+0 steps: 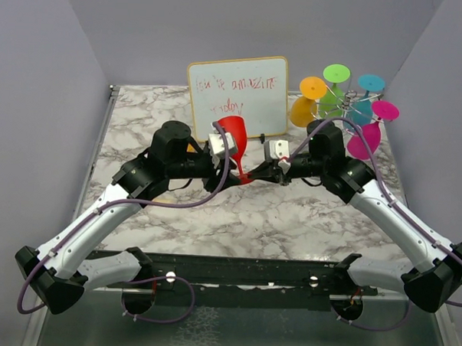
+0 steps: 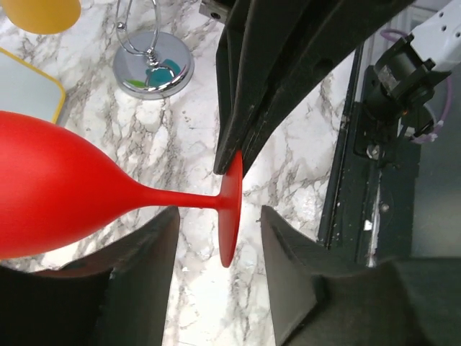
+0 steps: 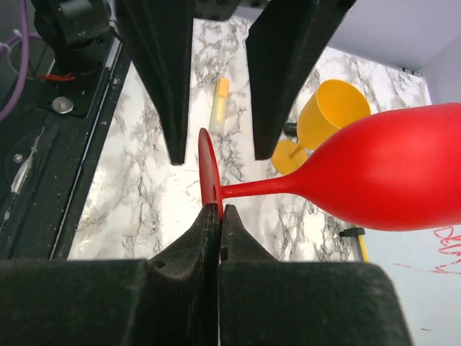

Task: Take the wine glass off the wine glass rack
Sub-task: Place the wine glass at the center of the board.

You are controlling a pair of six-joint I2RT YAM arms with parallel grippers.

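Top external view: whiteboard [image 1: 238,95] is bearing red handwriting, one word roughly reading "amazing". Red wine glass [image 1: 234,139] is being held clear of the wine glass rack [image 1: 343,107], above the worktop [image 1: 290,214].

Right wrist view: right gripper [image 3: 220,210] fingers are pinching its foot.

Left wrist view: left gripper [image 2: 218,213] fingers are standing wide beside the foot, not touching; the rack's round base [image 2: 153,68] is showing here.

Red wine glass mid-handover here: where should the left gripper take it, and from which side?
The thin stem, beside the foot, coming from the side opposite the right gripper, which pinches the foot's rim. The red wine glass lies sideways, so the stem is bare; the left gripper straddles the foot, jaws open.
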